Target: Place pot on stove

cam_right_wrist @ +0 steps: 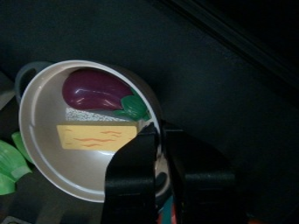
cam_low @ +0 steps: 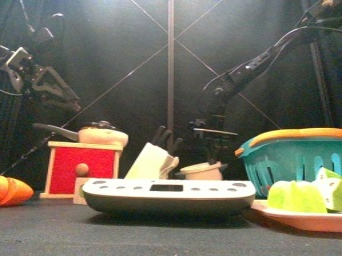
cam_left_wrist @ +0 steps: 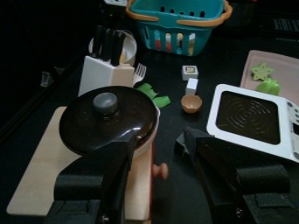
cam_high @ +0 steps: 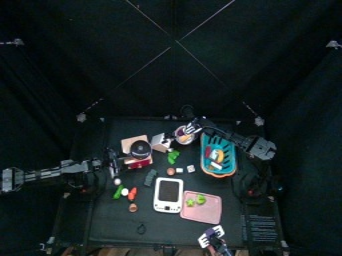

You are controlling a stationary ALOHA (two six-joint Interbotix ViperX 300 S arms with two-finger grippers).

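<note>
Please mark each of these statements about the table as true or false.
1. The pot already stands on the stove. False: it rests on a wooden block, apart from the stove.
2. The pot has its lid on. True.
3. The blue basket lies on the pink board. False: it stands on the table, behind the board.
4. The white bowl holds a purple piece. True.
5. The left hand is shut on the knob of the lid. False: its jaws stand open at the near side of the pot.
</note>
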